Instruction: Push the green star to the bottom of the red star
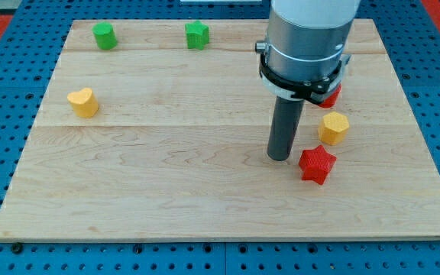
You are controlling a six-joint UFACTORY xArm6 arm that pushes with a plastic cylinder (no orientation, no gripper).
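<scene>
Green star-shaped block (light, stiff, likely slides easily) needs your push on its top side toward the red star-shaped block; my tip has no pincer.

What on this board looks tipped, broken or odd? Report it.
Nothing stands out. The green star, green cylinder, yellow heart, yellow hexagon and red star all sit flat and whole. My tip rests just left of the red star. Another red block is mostly hidden behind the arm.
</scene>
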